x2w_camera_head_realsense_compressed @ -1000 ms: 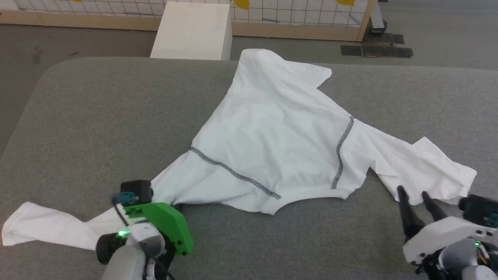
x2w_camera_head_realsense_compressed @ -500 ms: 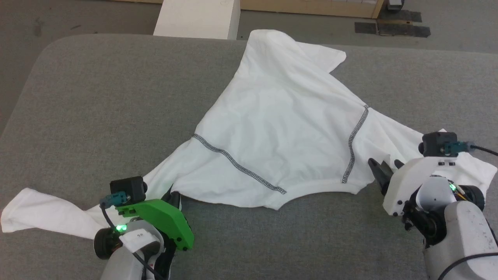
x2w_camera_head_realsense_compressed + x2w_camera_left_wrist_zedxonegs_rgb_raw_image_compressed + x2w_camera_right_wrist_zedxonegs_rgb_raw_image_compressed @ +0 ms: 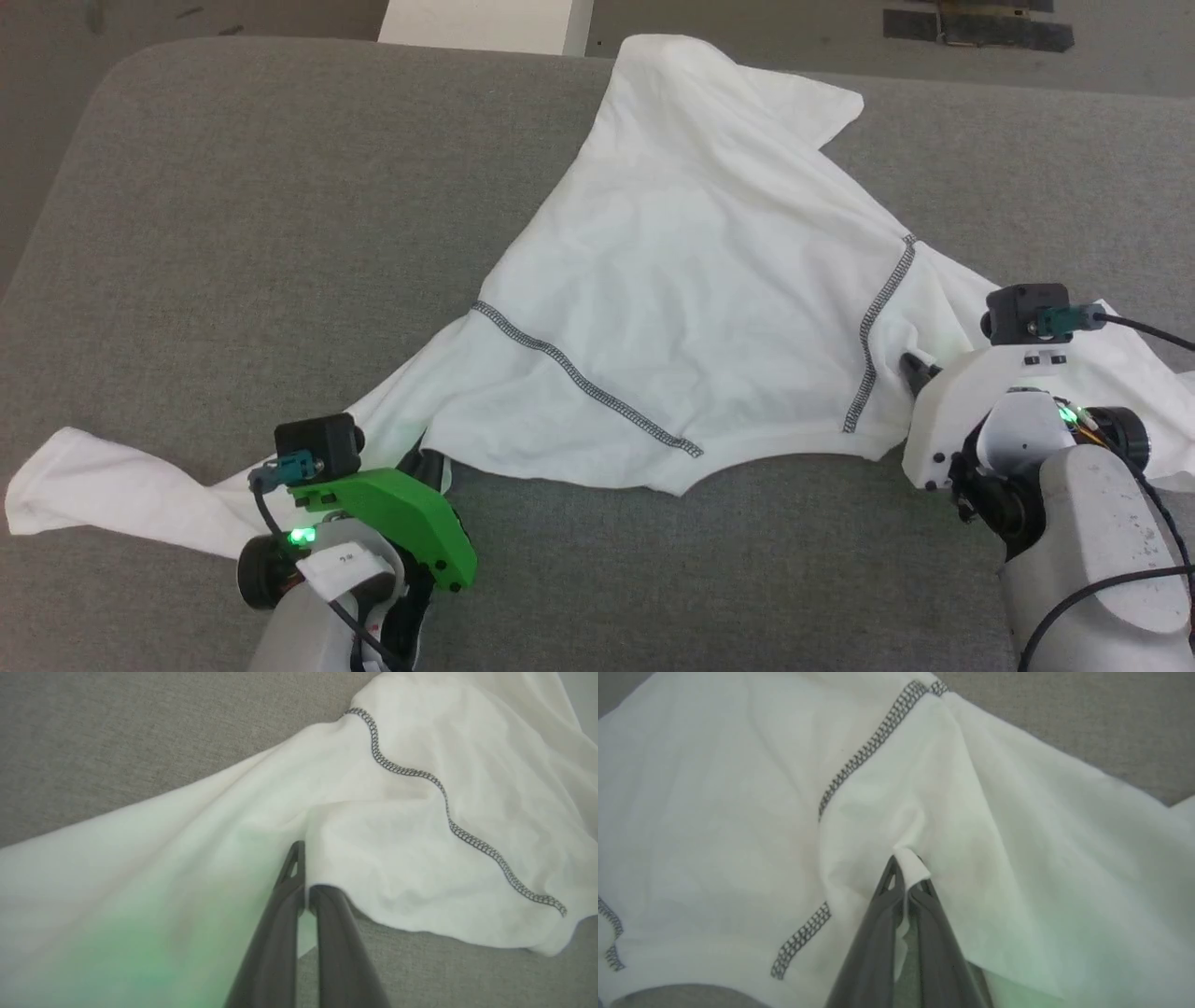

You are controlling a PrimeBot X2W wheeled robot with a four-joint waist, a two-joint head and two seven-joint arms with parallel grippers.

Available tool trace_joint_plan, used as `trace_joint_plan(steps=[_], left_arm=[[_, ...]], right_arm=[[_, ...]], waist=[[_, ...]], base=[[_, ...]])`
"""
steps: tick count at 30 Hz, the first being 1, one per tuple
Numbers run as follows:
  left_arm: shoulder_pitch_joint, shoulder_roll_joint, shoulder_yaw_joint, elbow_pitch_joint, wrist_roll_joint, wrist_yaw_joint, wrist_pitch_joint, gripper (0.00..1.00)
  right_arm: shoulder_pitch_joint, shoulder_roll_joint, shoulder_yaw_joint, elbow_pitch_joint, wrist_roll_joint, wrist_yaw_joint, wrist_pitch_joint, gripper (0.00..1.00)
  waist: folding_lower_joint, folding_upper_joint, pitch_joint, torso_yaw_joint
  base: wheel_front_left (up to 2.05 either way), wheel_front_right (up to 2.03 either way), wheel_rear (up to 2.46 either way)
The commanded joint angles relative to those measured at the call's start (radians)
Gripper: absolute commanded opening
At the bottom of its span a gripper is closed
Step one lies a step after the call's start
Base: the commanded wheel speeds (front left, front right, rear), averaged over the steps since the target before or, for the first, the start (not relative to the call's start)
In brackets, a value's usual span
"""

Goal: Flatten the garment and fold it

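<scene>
Garment (image 3: 691, 280) pinched at both sides by left gripper (image 3: 306, 872), right gripper (image 3: 906, 872).

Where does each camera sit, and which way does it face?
Head view: on the head, facing down at the garment on a grey surface; left gripper and right gripper show.
Left wrist view: on the left wrist, looking along its fingers, shut on the garment.
Right wrist view: likewise on the right wrist, fingers pinching the garment.
All share the zigzag seams.
</scene>
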Motion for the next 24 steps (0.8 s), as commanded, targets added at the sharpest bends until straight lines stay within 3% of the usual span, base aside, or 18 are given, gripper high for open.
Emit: trace_joint_plan(steps=[1, 5, 10, 16, 24], left_arm=[[-0.011, 0.000, 0.001, 0.002, -0.006, 0.002, -0.009, 0.00], [-0.009, -0.003, 0.011, -0.017, -0.034, -0.007, -0.026, 0.00], [-0.041, -0.005, 0.058, -0.101, -0.103, -0.028, -0.049, 0.00], [-0.181, 0.031, 0.127, -0.244, -0.165, -0.044, -0.040, 0.00], [-0.438, 0.112, 0.138, -0.287, -0.180, -0.054, 0.066, 0.00]], right_arm=[[-0.005, 0.001, 0.008, -0.005, 0.001, -0.002, -0.004, 0.00], [0.018, 0.001, 0.045, -0.058, 0.045, -0.002, 0.030, 0.00], [0.018, -0.005, 0.078, -0.228, 0.165, -0.002, 0.134, 0.00], [-0.087, -0.116, 0.049, -0.454, 0.347, -0.002, 0.291, 0.00], [-0.278, -0.193, -0.007, -0.540, 0.439, -0.002, 0.502, 0.00]], waist=[[-0.0001, 0.0000, -0.017, -0.007], [-0.0001, 0.0000, -0.059, -0.018], [-0.0001, 0.0000, -0.107, -0.038], [-0.0001, 0.0000, -0.169, -0.052], [-0.0001, 0.0000, -0.232, -0.072]], base=[[0.00, 0.00, 0.00], [0.00, 0.00, 0.00], [0.00, 0.00, 0.00], [0.00, 0.00, 0.00], [0.00, 0.00, 0.00]])
